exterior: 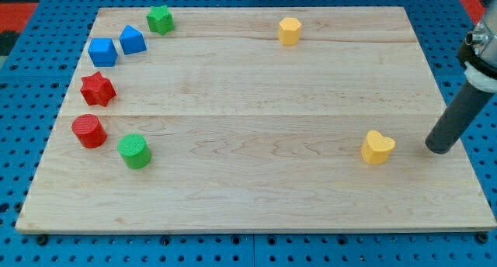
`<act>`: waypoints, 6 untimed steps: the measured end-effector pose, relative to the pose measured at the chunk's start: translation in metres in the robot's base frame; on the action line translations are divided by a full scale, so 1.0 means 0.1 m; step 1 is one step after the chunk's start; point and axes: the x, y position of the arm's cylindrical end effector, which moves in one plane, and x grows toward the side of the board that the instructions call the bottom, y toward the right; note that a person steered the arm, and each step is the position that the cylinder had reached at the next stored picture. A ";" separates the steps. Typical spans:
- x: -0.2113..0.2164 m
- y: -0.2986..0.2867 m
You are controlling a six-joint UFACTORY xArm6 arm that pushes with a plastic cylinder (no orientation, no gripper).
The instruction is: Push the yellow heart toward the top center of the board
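Near the board's right edge, well below its top centre, the yellow heart (377, 147) lay unpushed, with the whole journey remaining, while the tip (439, 149), a bare rod with no jaws, rested just beside it on the right, apart.
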 end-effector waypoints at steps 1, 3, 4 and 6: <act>0.00 -0.10; 0.28 -0.70; 0.11 -1.27; -0.26 -1.56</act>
